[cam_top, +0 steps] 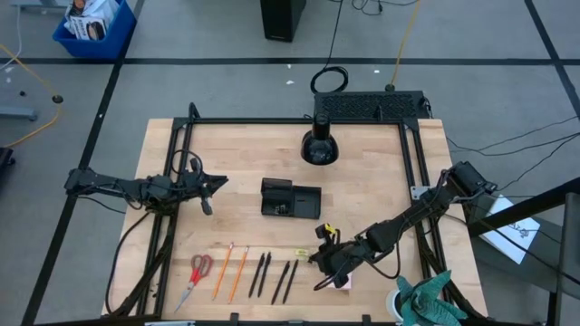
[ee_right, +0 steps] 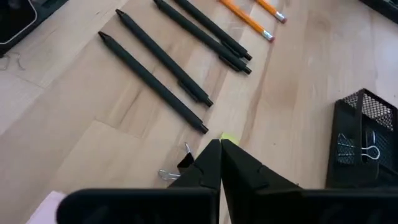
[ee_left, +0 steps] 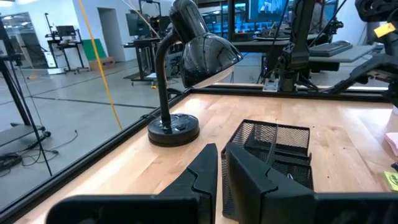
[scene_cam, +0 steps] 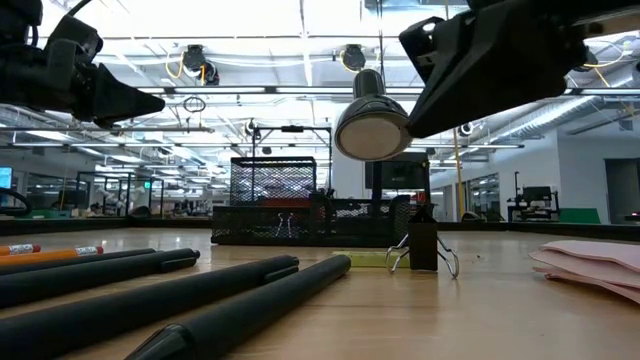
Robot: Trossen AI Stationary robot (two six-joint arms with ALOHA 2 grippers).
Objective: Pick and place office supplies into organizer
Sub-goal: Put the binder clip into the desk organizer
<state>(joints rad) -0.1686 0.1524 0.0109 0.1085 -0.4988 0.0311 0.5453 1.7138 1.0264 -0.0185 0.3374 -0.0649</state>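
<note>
Your right gripper (ee_right: 219, 144) sits low over the near-right part of the table with its jaws brought together, the tips meeting above a small black binder clip (ee_right: 184, 163). In the right wrist view the clip's body pokes out just beside the closed tips, with its wire handles splayed on the wood. The clip is not pinched. A yellow-green bit (ee_right: 229, 138) shows just past the tips.

What matters next is direction: the mesh organizer (cam_top: 290, 198) lies up the table and to the left of this gripper, well apart, toward the centre. The black pens (ee_right: 160, 68) lie in a row on the gripper's left side, their long axes roughly parallel, running away across the boards.

Your left gripper (ee_left: 221, 165) hangs over the table's left side, jaws nearly together and holding nothing, facing the organizer and the desk lamp (ee_left: 180, 74). The right arm is far nearer the clip
</note>
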